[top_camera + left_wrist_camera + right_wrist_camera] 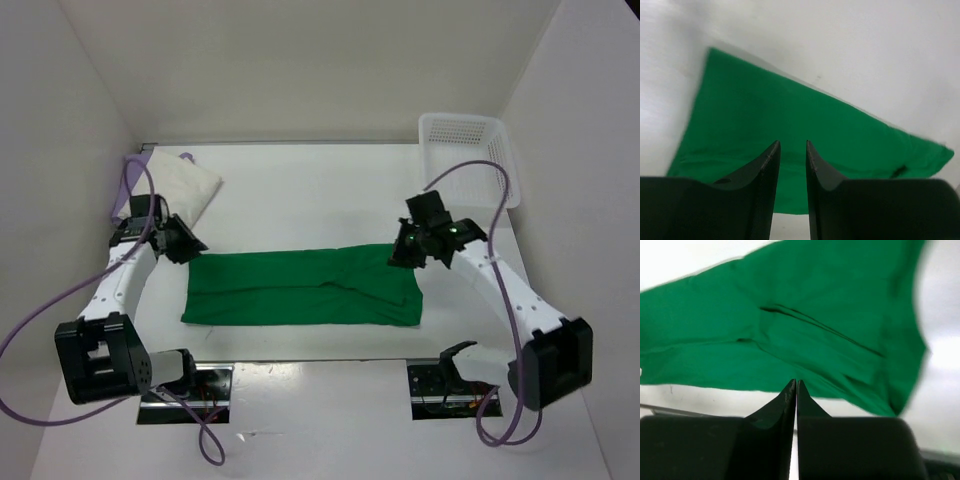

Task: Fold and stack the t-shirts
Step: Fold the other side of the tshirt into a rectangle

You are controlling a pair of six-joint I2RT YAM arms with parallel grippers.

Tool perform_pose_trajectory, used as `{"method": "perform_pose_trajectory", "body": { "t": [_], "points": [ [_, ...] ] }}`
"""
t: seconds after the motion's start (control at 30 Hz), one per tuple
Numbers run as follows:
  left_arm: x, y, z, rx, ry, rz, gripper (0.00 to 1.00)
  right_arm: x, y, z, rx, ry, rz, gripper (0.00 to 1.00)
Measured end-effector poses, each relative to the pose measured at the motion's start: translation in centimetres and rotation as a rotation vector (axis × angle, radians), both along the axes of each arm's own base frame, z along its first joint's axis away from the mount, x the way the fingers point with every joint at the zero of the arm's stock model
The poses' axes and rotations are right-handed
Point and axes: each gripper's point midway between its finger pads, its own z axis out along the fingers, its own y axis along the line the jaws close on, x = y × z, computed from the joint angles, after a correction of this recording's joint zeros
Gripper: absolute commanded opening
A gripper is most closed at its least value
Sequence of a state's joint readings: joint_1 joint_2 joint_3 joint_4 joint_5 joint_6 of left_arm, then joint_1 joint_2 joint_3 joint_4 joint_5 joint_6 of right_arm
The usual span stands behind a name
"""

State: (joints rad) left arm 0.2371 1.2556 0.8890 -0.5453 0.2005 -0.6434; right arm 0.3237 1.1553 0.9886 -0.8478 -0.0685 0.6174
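With left gripper (792, 145) narrowly parted, right gripper (796, 382) pressed shut, both empty, green t-shirt (300, 290) just ahead: likely best pinching matching end corners, then folding evenly without bunching.

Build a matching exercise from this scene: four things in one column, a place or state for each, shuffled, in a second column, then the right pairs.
Things:
1. green t-shirt
2. off-white t-shirt
3. white mesh basket
4. right pincer

Places or states:
A. far right corner of the table
B. shut, nothing between the fingers
C. spread flat in the middle
D. folded flat at the far left

Pairs: 1-C, 2-D, 3-A, 4-B.
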Motion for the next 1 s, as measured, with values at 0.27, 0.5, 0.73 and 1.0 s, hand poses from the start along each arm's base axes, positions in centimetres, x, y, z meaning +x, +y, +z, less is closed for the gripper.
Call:
{"method": "perform_pose_trajectory", "body": {
  "t": [0.27,0.5,0.73,1.0],
  "points": [
    [1.2,-7.2,-4.4,-0.033,0.085,-0.204,0.34,4.7,8.4,-6.4,-0.041,0.027,0.129,0.50],
    [0.1,-7.3,-7.1,-0.048,0.157,-0.200,0.34,6.8,9.6,-8.8,-0.121,-0.006,0.141,0.54],
    [0.7,-7.5,-6.9,-0.063,0.131,-0.187,0.34,7.0,10.1,-10.2,-0.199,-0.020,0.176,0.48],
    [0.9,-7.6,-6.8,-0.064,0.122,-0.185,0.34,6.0,10.4,-11.0,-0.236,-0.002,0.223,0.13]
  ]
}}
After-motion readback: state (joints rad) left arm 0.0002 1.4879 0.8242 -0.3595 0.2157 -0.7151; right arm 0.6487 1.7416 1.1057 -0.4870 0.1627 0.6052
